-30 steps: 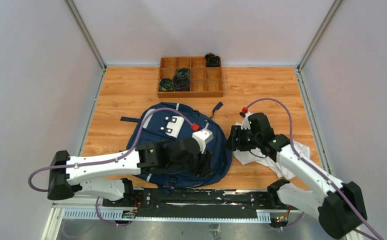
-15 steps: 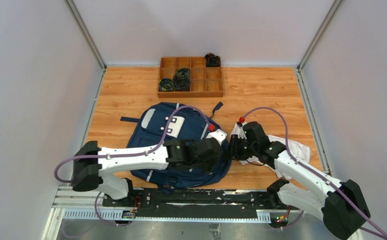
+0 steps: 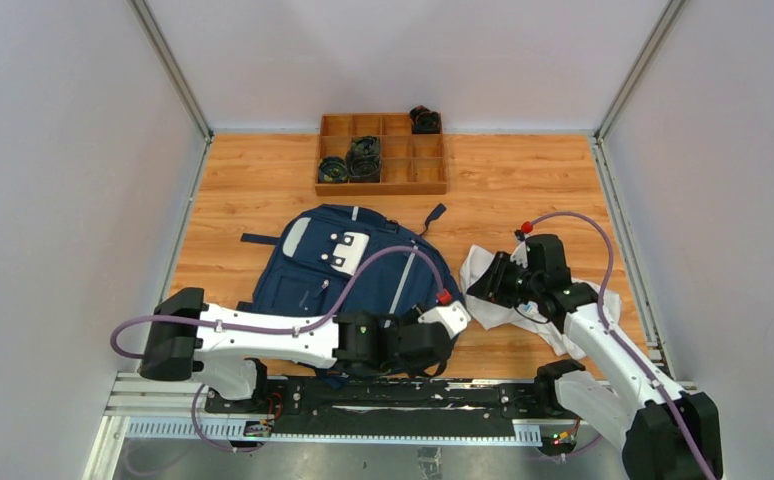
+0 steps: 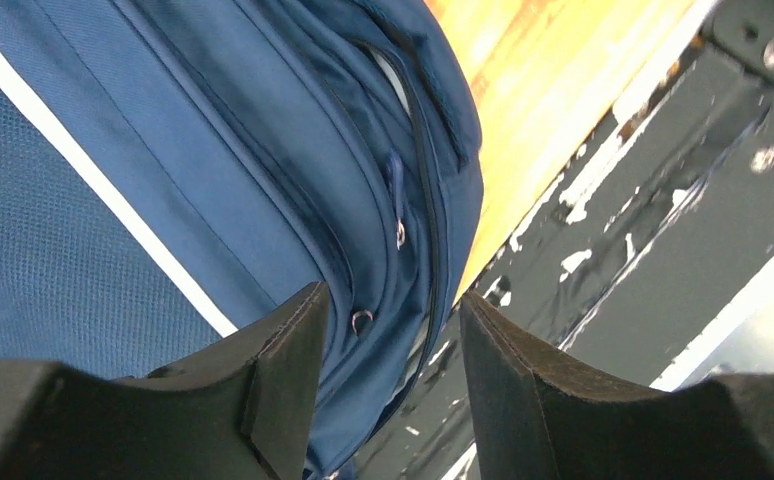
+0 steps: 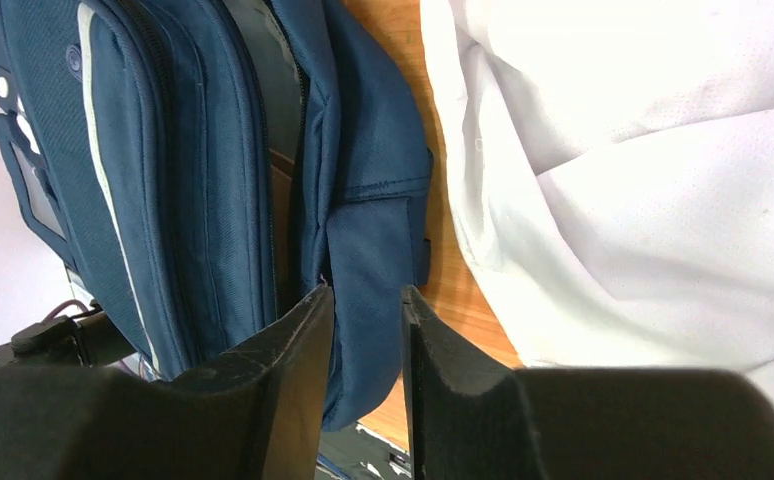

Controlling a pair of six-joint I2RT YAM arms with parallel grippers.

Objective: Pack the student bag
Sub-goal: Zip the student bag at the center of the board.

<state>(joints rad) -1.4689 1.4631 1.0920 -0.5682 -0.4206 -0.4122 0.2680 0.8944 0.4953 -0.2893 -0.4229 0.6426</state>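
The navy student bag (image 3: 333, 270) lies flat on the wooden table, grey-white patch up. My left gripper (image 3: 433, 350) is at the bag's near right corner. In the left wrist view (image 4: 391, 300) its jaws stand open around the bag's edge (image 4: 163, 150), with zipper pulls (image 4: 361, 320) just beyond the tips. My right gripper (image 3: 481, 288) hovers at the bag's right edge over a white cloth (image 3: 573, 310). In the right wrist view (image 5: 365, 295) its jaws stand narrowly apart, with a blue flap (image 5: 373, 250) of the bag showing between them. I cannot tell if they touch it.
A wooden divided tray (image 3: 381, 187) with dark coiled items (image 3: 363, 160) stands at the back. The white cloth (image 5: 613, 200) lies right of the bag. A black rail (image 3: 393, 395) runs along the near table edge, also in the left wrist view (image 4: 663, 200).
My left gripper sank a little lower at the bag's near right corner. My right gripper shifted only slightly, staying at the bag's right edge over the white cloth.
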